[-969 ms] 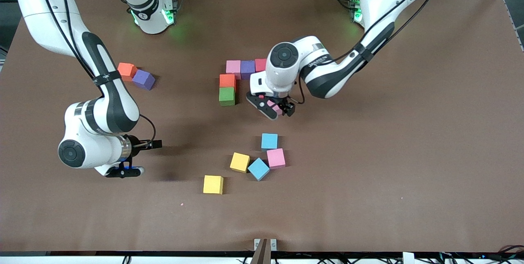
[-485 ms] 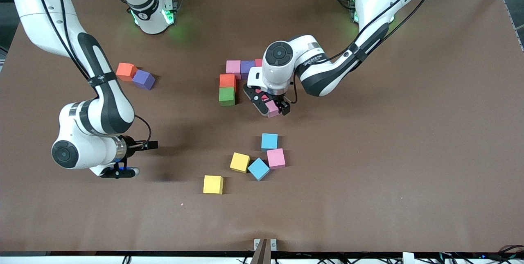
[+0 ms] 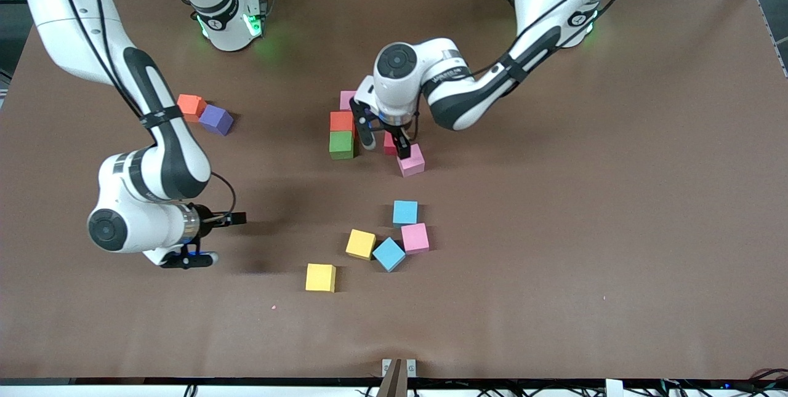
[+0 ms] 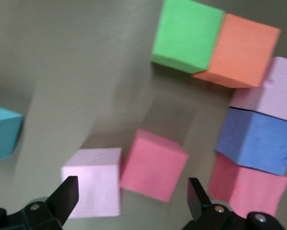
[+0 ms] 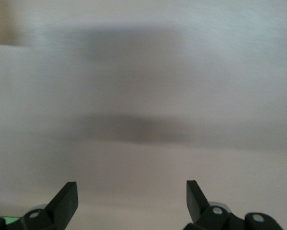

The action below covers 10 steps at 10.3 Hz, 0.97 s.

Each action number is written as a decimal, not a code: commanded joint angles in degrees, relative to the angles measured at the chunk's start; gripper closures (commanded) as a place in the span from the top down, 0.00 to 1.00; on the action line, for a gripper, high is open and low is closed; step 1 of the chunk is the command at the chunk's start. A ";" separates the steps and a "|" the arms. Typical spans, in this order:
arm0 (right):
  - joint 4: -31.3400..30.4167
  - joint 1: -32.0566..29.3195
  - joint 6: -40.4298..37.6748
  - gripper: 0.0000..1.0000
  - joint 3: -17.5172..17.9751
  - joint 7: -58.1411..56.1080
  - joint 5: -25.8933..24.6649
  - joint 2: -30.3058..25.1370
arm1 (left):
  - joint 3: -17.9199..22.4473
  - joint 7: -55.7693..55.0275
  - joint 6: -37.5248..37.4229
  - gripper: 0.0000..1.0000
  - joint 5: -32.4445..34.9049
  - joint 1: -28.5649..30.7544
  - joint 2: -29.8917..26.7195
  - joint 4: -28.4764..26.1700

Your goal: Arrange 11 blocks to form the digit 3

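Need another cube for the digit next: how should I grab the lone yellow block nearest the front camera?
Take the yellow block from straight above, fingers on two opposite vertical faces. It lies flat, square to the table edges and apart from the other yellow block, so either pair of sides is probably free. The open right gripper hovers closest; the open left gripper is over the red block.

High up, the front camera faces both robot bases and takes in the whole brown surface [image 3: 554, 231]. The left wrist camera looks steeply down, close over a red and a pink block, which both views share. The right wrist camera sits low, showing only bare surface [image 5: 143, 72].
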 commanded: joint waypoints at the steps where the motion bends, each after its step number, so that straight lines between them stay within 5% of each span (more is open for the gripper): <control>1: 1.47 0.87 2.71 1.00 -0.24 0.02 1.29 -0.01 | 0.53 2.29 0.67 1.00 1.50 -2.15 0.84 -0.18; 10: 0.77 0.16 3.87 1.00 -0.33 -0.86 1.12 0.17 | 0.71 11.01 6.65 1.00 8.88 -1.10 2.25 -5.89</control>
